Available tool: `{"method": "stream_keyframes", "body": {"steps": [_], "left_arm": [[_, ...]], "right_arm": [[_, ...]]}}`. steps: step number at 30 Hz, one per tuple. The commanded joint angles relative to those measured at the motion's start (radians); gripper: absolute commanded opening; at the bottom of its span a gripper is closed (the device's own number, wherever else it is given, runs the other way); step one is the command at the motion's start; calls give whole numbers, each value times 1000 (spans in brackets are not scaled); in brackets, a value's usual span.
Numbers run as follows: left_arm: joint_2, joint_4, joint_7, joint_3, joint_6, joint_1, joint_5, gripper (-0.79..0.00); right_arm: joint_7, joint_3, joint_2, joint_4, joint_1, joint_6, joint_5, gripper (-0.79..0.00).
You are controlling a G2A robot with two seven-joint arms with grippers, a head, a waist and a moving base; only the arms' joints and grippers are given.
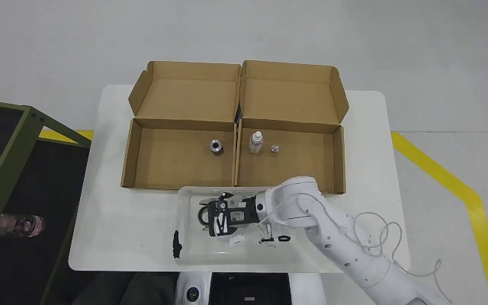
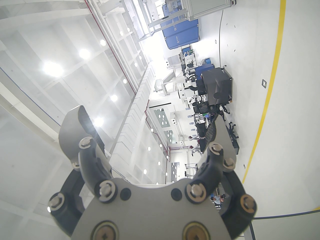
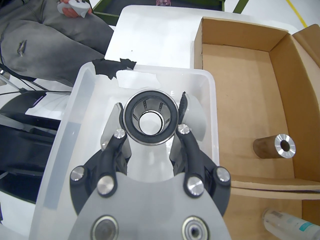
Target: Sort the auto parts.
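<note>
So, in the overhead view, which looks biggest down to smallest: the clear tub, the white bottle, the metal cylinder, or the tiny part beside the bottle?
1. clear tub, by far
2. white bottle
3. metal cylinder
4. tiny part
The bottle and cylinder look fairly close.

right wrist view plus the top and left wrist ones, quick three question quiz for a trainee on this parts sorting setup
1. True or false: the right gripper holds a black-rimmed metal bearing over the clear plastic bin.
2. Pick one: what shares the cardboard box with the white bottle? A the bearing; B a small metal part; C nothing.
3. Fill in: the left gripper, pointed out across the room, is ____ (open or shut).

Key: 1 true; 2 B; 3 open.
</note>
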Motion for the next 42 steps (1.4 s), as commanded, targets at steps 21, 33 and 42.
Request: {"method": "stream_keyframes", "body": {"steps": [21,33,42], "left_arm": [[0,0,0,0,0,0,0,0],[0,0,0,0,0,0,0,0],[0,0,0,0,0,0,0,0]], "right_arm": [[-25,81,15,7,69,10,164,-785],[-49,82,8,50,149,45,155,-785],[-72,48,-7,127,216,80,99,-785]]}}
